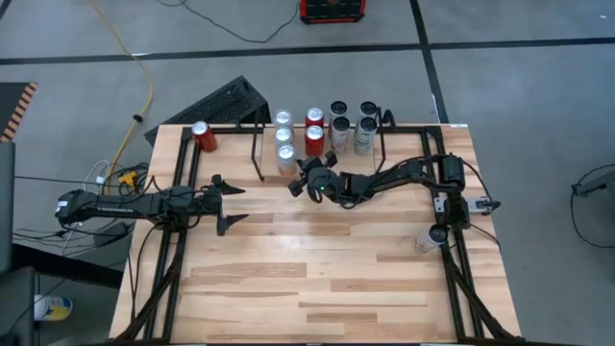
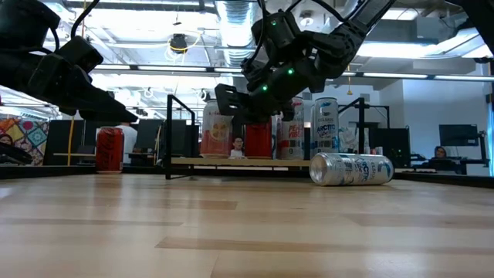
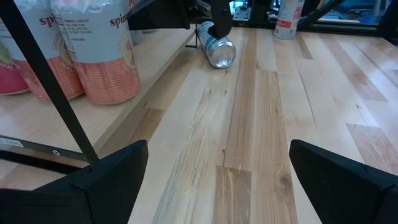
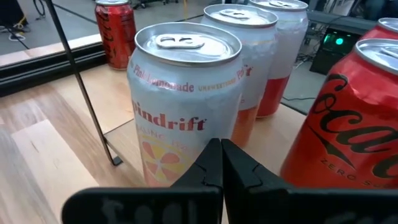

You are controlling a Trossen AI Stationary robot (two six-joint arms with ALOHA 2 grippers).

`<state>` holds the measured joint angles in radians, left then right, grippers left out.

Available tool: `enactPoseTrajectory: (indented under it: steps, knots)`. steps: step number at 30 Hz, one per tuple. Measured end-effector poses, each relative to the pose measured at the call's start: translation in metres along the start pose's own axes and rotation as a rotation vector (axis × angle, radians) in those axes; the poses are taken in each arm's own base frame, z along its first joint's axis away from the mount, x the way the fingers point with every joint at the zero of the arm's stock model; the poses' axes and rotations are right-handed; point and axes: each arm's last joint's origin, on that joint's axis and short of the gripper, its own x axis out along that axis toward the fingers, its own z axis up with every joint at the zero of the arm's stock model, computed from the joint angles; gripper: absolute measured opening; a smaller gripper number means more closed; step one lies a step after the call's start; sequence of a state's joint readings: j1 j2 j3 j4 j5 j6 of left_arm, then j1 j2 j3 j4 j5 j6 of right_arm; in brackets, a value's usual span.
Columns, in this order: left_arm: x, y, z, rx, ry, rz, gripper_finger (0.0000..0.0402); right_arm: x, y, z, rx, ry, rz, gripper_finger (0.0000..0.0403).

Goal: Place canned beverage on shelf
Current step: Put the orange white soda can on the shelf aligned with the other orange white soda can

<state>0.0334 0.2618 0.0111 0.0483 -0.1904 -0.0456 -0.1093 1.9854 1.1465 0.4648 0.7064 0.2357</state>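
The shelf (image 1: 300, 146), a light wood board between thin black uprights, stands at the table's far middle and holds several upright cans. Nearest its front left corner is a white Spindrift can (image 4: 180, 99) with a red Coke Zero can (image 4: 348, 137) beside it. My right gripper (image 4: 221, 155) is shut and empty, pointing at the Spindrift can's lower wall from the near right. A silver can (image 2: 351, 168) lies on its side on the table next to that gripper. My left gripper (image 1: 233, 205) waits open at the table's left. My right gripper's shut fingertips (image 4: 214, 163) stand right in front of the Spindrift can's lower wall (image 4: 163, 163), coming nearly level from the table's near right. Whether they touch the can I cannot tell. The can stands upright on the shelf board.
A red can (image 1: 202, 135) stands alone at the table's far left corner, outside the shelf. Another can (image 1: 428, 238) sits by the right arm's base. Black rails run along both table sides. Bare wood stretches across the table's near half (image 1: 307, 279).
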Motion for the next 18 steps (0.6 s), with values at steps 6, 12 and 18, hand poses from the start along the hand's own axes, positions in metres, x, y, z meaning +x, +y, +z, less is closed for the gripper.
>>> enactPoseTrajectory:
  steps: [6, 12, 18]
  knots:
    - [0.0, 0.0, -0.0001, 0.0, 0.0, 0.0, 0.0377, 0.0001, 0.0008, 0.0004, 0.003, 0.0, 0.024, 0.0018]
    - [0.0, 0.0, -0.0001, 0.0, 0.0, 0.0, 0.0377, 0.0002, 0.001, 0.0012, 0.002, -0.007, 0.03, 0.0018]
    - [0.0, 0.0, -0.0001, 0.0, 0.0, 0.0, 0.0377, 0.0016, -0.0006, 0.0016, -0.003, -0.007, 0.026, 0.0018]
